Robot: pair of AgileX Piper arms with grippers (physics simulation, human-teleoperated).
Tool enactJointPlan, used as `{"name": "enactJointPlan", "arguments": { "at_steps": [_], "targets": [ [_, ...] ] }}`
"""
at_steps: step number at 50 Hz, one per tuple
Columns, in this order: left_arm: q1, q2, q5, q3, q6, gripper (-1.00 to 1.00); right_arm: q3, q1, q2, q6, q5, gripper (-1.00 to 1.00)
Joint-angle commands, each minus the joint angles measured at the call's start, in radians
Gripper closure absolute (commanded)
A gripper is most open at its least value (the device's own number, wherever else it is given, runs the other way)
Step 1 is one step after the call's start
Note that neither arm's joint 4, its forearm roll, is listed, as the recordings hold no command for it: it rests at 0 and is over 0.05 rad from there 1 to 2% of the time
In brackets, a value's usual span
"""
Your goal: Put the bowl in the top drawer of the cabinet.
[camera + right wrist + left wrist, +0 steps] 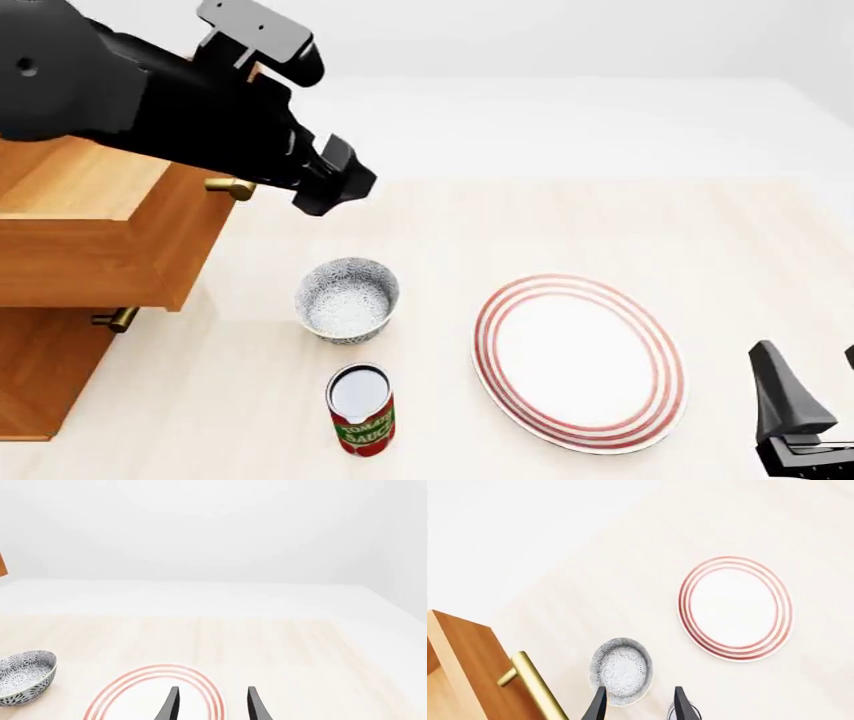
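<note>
While the top drawer [94,235] stood pulled out of the cabinet [40,375] at the left of the table [441,215], the bowl [347,299] sat on the tabletop just to the right of that drawer's front corner, not yet lifted. It was a small, deep, round thing, white under a dense dark speckle inside and out, with a thin rim; being round, it offered no long axis to line up on, only the rim. The drawer was a plain box of light brown wood with a brass bar handle [534,685], and a smaller brass handle [118,320] showed on the front below it.

The left gripper [638,704] hung in the air above the bowl, well clear of it, with its two dark fingers apart and nothing between them. In the left wrist view the bowl lay by the finger on the drawer's side rather than squarely in the gap, so I judged a small shift toward the drawer and then a descent would be needed to take the rim.

Just in front of the bowl stood a tomato sauce can [360,408], and to the bowl's right lay a flat white plate [581,362] ringed in red.

Far to the bowl's right, the right gripper [211,704] waited low, its fingers apart and empty. The left arm was plainly the nearer.
</note>
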Motion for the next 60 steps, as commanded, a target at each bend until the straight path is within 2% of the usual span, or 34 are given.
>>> {"name": "enactJointPlan", "arguments": {
  "at_steps": [1, 28, 38, 41, 60],
  "targets": [
    [0.009, 0.025, -0.035, 0.017, 0.010, -1.00, 0.000, 0.000, 0.000, 0.001, 0.000, -1.00],
    [-0.042, 0.116, -0.160, 0.076, -0.028, -1.00, 0.000, 0.000, -0.001, 0.006, -0.002, -1.00],
    [-0.043, 0.135, -0.179, 0.076, -0.029, -1.00, 0.000, 0.000, -0.001, 0.006, -0.001, -1.00],
    [-0.037, 0.148, -0.192, 0.085, -0.003, -1.00, 0.000, 0.002, -0.001, 0.005, -0.001, -1.00],
    [-0.033, 0.206, -0.278, 0.127, -0.021, -1.00, 0.000, -0.001, -0.001, 0.007, -0.004, -1.00]
  ]
}}
